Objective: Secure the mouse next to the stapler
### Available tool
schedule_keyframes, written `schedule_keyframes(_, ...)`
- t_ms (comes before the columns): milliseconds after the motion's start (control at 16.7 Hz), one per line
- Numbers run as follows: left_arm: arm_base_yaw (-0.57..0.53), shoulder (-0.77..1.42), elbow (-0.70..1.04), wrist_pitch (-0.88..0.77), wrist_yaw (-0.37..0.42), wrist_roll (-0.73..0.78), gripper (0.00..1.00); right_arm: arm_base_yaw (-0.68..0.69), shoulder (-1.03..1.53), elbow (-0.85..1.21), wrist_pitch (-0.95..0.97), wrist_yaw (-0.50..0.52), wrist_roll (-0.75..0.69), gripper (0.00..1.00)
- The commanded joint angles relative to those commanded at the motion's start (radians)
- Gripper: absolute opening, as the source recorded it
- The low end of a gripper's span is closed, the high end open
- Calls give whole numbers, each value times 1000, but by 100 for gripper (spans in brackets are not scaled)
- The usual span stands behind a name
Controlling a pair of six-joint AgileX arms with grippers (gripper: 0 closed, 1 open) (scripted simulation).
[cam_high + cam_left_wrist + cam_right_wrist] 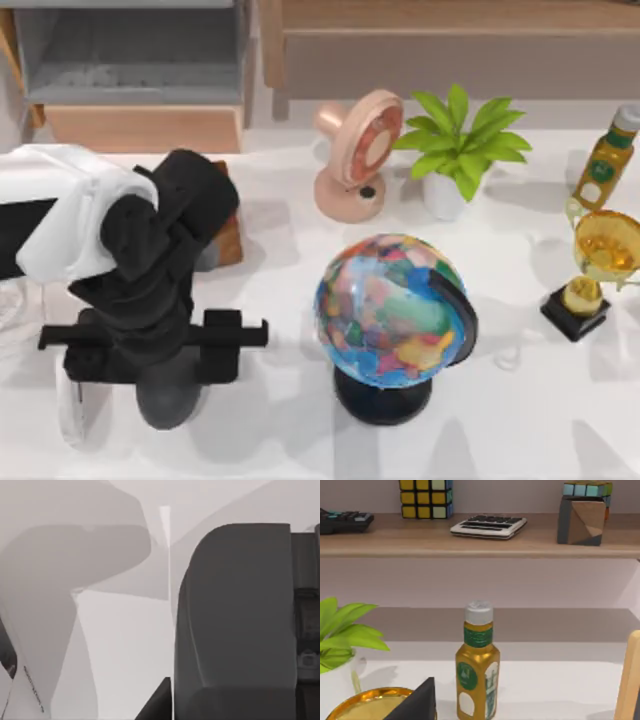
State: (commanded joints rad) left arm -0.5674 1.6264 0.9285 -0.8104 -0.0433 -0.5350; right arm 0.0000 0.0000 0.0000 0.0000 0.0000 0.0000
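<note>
Hovering low at the table's left, left claw (150, 345) (beside globe (392, 312)).

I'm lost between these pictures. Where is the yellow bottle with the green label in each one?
Top view: the bottle stands at the table's far right edge, behind the gold trophy.
Left wrist view: a dark grey shape, close up.
Right wrist view: the bottle stands upright in front of the shelf.
Shared landmark: the green plant, beside the bottle in both.
</note>
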Motion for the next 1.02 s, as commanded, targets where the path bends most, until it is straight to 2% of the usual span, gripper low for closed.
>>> schedule_keyframes(1020, -25, -13, -4, 40, -24, -20, 0, 0, 0, 0, 0, 0, 0, 100)
